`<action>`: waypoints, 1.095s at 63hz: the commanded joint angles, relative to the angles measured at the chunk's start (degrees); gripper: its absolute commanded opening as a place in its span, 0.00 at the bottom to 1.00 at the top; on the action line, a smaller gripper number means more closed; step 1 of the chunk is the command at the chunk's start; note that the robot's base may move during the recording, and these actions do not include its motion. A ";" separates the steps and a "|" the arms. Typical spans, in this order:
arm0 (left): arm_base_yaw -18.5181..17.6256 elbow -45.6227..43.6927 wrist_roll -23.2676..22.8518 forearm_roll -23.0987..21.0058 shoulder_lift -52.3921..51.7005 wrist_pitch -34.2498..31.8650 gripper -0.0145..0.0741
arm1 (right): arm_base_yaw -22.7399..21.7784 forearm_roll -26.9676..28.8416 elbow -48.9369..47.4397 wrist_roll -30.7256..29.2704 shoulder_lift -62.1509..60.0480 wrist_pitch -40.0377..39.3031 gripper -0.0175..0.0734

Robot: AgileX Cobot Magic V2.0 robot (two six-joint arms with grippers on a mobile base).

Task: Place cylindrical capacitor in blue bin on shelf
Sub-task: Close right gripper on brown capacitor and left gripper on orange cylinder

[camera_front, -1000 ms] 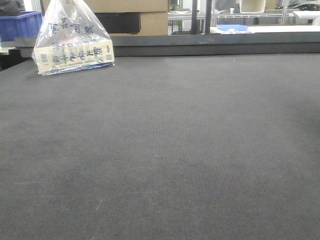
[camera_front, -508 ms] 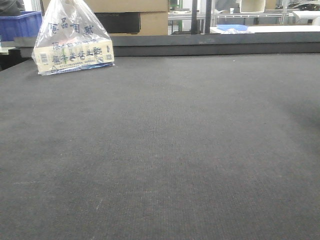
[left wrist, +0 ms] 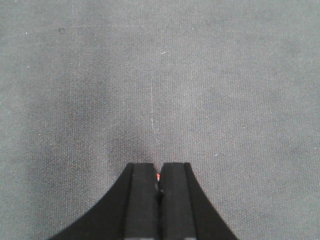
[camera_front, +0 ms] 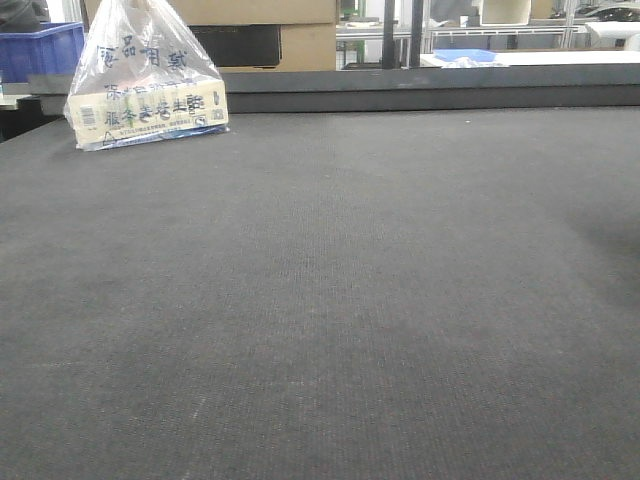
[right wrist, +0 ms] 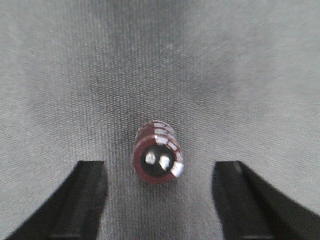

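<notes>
- While my right gripper is hanging with its jaws spread wide, the cylindrical capacitor is standing between them, touching neither.
- My left gripper is sitting pressed together over the grey mat.
- I'm seeing the mat running open to its far edge, where a plastic bag is standing at the left.

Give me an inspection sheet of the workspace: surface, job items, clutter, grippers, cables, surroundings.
Surface: dark woven mat, flat.
Job's things: maroon cylindrical capacitor standing upright on the mat, terminal end toward the right wrist camera; target bin and shelf not made out.
Clutter: clear plastic bag holding a printed box, far left of the mat.
Grippers: left gripper shut, over the mat; right gripper open, one finger on each side of the capacitor, not touching it.
Cables: nothing seen.
Surroundings: blue crate past the far left edge, cardboard boxes, metal racking behind.
</notes>
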 commanded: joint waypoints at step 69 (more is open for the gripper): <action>0.07 -0.60 -0.55 -2.73 -0.21 0.36 0.04 | -0.23 -1.73 5.73 -0.18 1.83 -9.59 0.33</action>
